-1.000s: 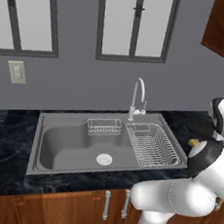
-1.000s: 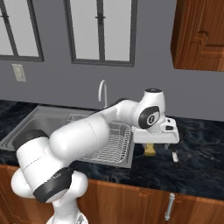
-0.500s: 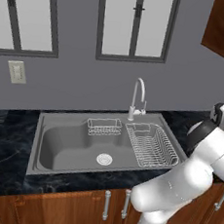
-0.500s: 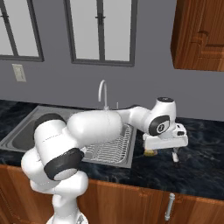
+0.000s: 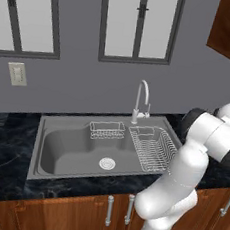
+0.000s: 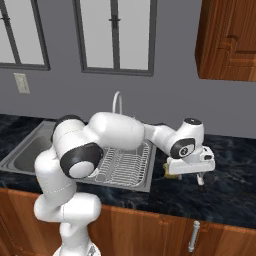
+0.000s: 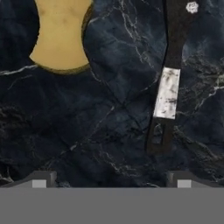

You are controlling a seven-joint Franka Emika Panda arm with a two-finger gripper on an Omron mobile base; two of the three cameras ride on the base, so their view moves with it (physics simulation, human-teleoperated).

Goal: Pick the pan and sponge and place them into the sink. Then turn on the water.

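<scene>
The black marbled counter [image 6: 235, 195] ran the full width of both base views, and the sink [image 5: 63, 149] was set into it below the windows, with the faucet [image 5: 141, 97] at its back rim. The left base view took in the whole basin with its white drain [image 5: 107, 162], the wire basket [image 5: 107, 130] at the back and the dish rack [image 5: 152, 148] filling the right end; from the right base view the arm covered most of the basin, leaving the rack [image 6: 122, 167] and a strip of the left end.

The gripper [image 6: 192, 166] hung low over the counter just right of the sink's right rim. The hand view looked straight down on the marble. There the pan's handle [image 7: 168, 83] lay lengthwise, its pale band showing with a dark slotted tip beyond it, toward the camera; the pan's round body was out of frame. The sponge [image 7: 61, 35] lay on the counter near the handle, apart from it, and in the right base view it showed as a yellow sliver [image 6: 170, 172] beside the hand. Both fingertips [image 7: 41, 179] stood spread wide, with nothing between them.
</scene>
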